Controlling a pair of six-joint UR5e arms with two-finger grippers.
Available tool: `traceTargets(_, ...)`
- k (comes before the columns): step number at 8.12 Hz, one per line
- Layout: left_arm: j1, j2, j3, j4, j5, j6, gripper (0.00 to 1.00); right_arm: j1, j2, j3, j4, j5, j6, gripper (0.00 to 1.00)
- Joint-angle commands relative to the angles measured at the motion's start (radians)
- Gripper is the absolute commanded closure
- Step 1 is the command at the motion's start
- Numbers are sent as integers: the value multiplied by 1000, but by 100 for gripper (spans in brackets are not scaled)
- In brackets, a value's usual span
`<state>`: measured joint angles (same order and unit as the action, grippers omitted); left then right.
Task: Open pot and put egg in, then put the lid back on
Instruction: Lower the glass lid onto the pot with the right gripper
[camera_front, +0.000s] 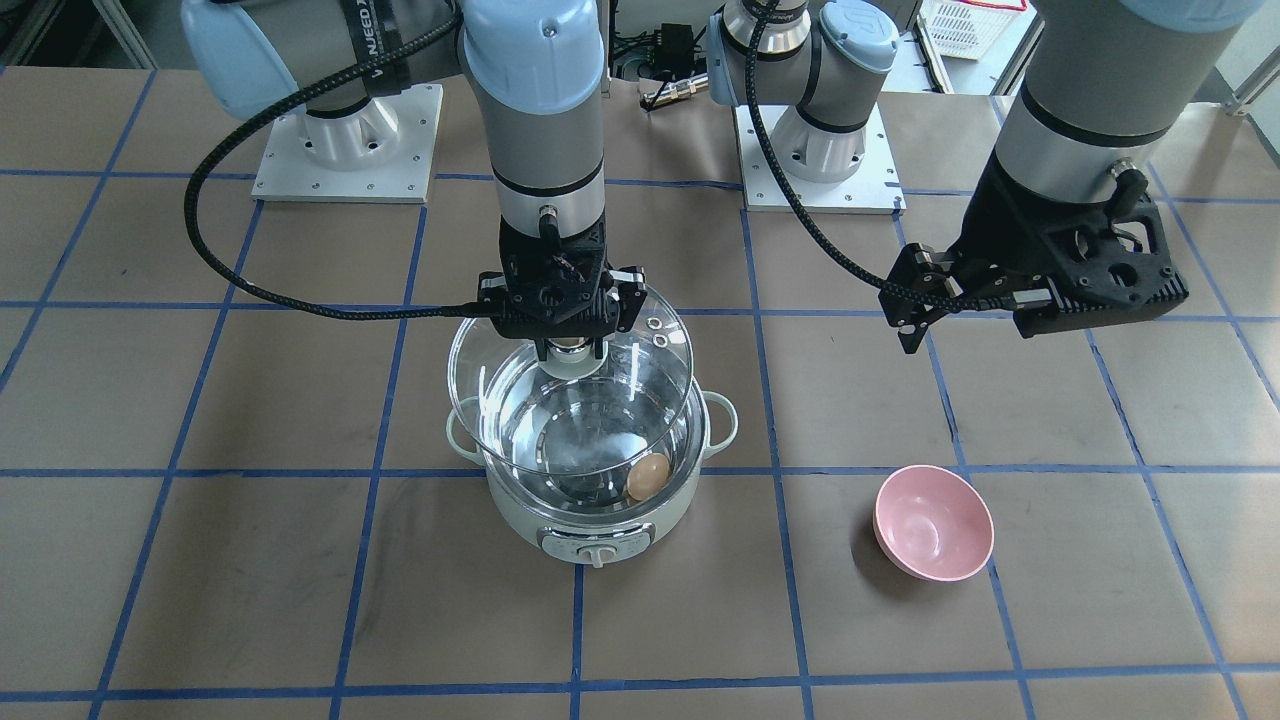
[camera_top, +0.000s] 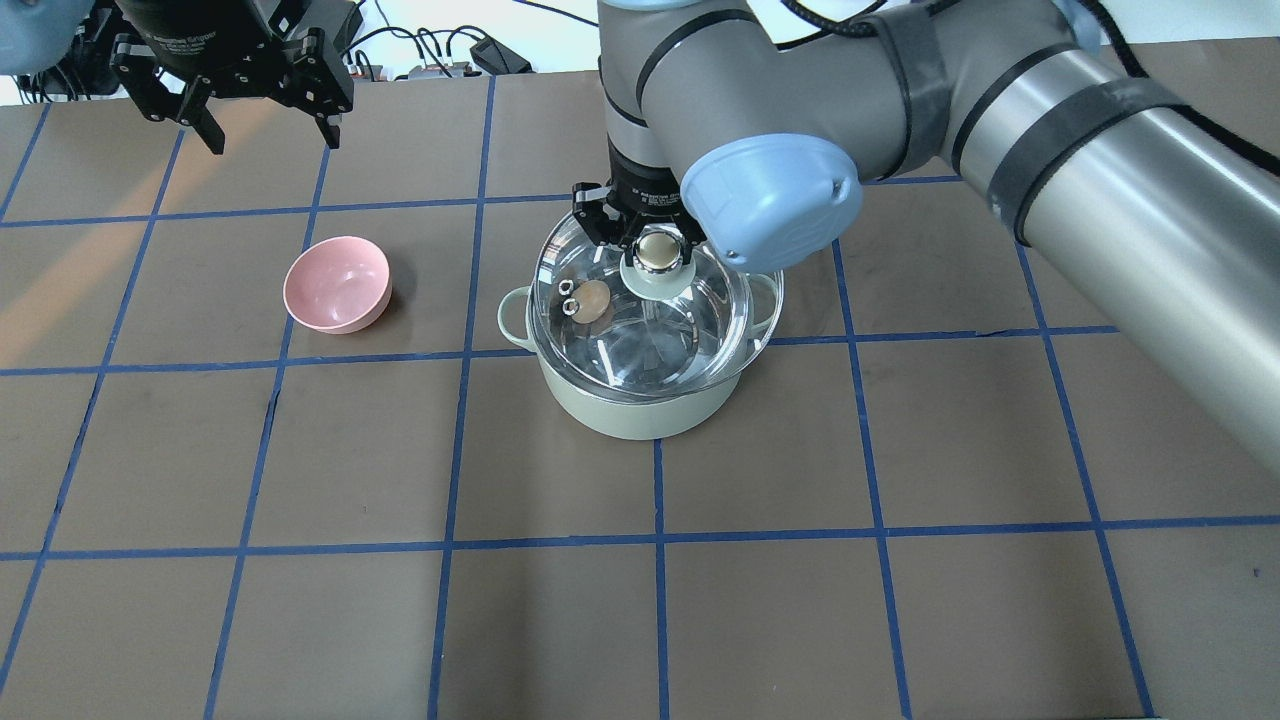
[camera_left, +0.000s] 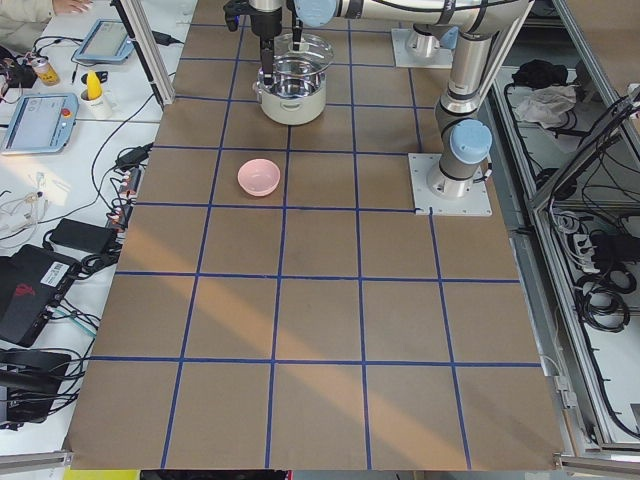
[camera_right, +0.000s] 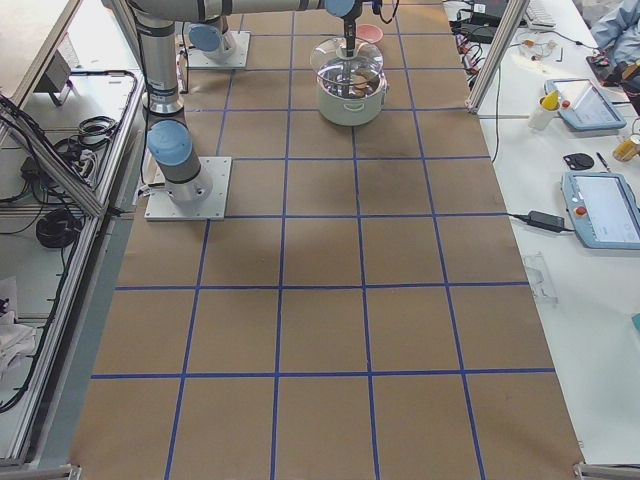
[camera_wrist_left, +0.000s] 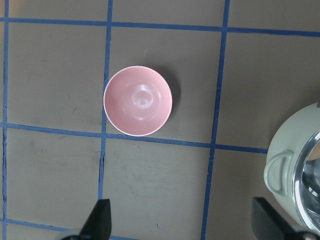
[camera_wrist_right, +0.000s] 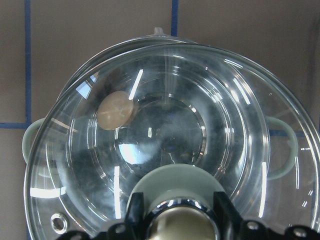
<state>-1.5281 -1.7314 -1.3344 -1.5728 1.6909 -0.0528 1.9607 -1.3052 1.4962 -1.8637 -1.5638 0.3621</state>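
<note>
The mint-green pot (camera_front: 590, 525) stands mid-table, also in the overhead view (camera_top: 640, 415). The tan egg (camera_front: 647, 477) lies inside it on the steel bottom, seen through the glass in the overhead view (camera_top: 592, 300) and the right wrist view (camera_wrist_right: 115, 110). My right gripper (camera_front: 570, 345) is shut on the beige knob of the glass lid (camera_front: 655, 375) and holds the lid a little above the pot's rim, shifted slightly toward the robot. My left gripper (camera_top: 272, 130) is open and empty, raised above the table beyond the pink bowl.
A pink bowl (camera_front: 933, 520) sits empty on the table to the pot's left-arm side, also in the left wrist view (camera_wrist_left: 138, 100). The two arm bases (camera_front: 820, 170) stand at the robot's edge. Brown table with blue grid tape.
</note>
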Motion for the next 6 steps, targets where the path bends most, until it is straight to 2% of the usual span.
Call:
traceTargets(1,5,-11,4,37,-11,-13,0,1,40,15,-86,2,-14,100)
traceTargets(4,-6,-13,-5,39,-34,-25,0,3,53,24,-97,24,38,100)
traceTargets(5,-7,-13,-3,39,-95,-27,0,4,53,27,-97,24,43,100)
traceTargets(6,-7,-7,-6,37,-105,-25,0,4,55,27,-98,25,41,100)
